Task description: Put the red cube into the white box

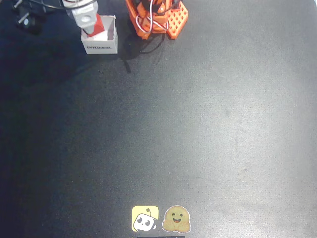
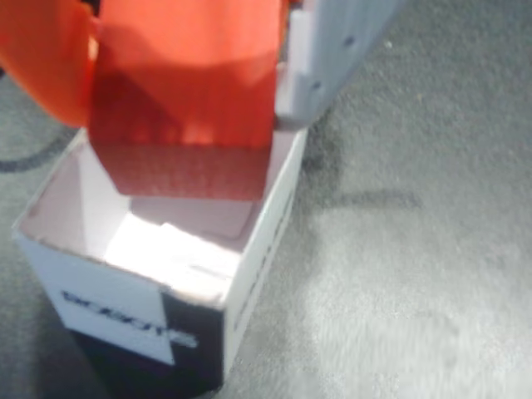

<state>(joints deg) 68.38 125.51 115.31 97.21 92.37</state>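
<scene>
Placing step: gripper (image 2: 187,108) clamped on red cube (image 2: 184,125), cube hanging just over open mouth of white box (image 2: 125,312) at table (image 1: 198,124) top-left in overhead view; next, prob. let go so it drops inside.

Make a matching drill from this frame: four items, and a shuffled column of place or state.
Items:
1. red cube
2. white box
3. end effector
4. yellow sticker

Place or state:
A. flat on the mat at the bottom edge of the overhead view
B. closed on a load, poised above the open container
C. held over the opening, not yet on the floor of it
D. open top, dark printed text on a side wall

Pairs: 1-C, 2-D, 3-B, 4-A
</scene>
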